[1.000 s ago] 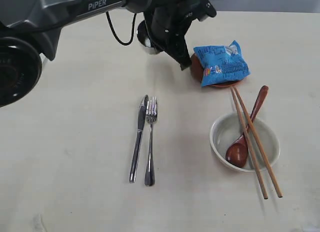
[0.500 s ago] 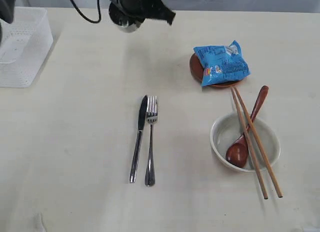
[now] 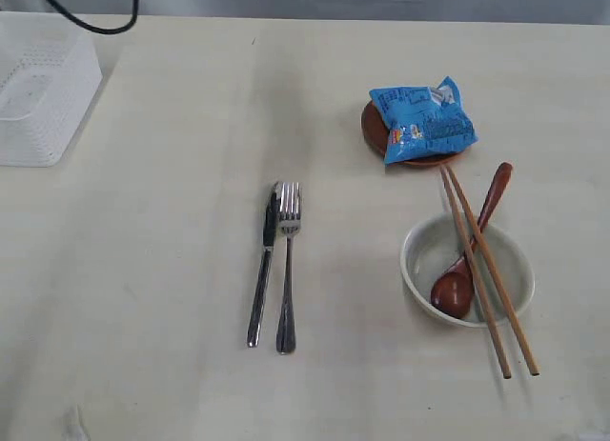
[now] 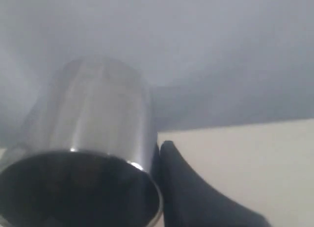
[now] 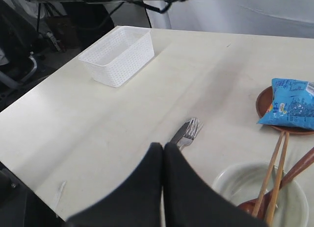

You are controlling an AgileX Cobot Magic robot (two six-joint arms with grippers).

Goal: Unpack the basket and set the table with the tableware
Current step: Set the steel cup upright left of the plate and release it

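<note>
A pale desk (image 3: 143,270) is partly laid. A white basket (image 3: 43,89) stands at its far left edge. In the middle lie a knife (image 3: 262,279) and a fork (image 3: 286,298), side by side, knife on the left. At far right, a brown plate (image 3: 373,136) carries a blue bag (image 3: 421,120). Near right, a bowl (image 3: 424,260) holds a spoon (image 3: 453,293), with chopsticks (image 3: 491,270) laid across its rim. The left jaws are clamped on a steel cup (image 4: 98,119), raised against a grey wall. The right jaws are pressed together, holding nothing, above the desk's near side.
</note>
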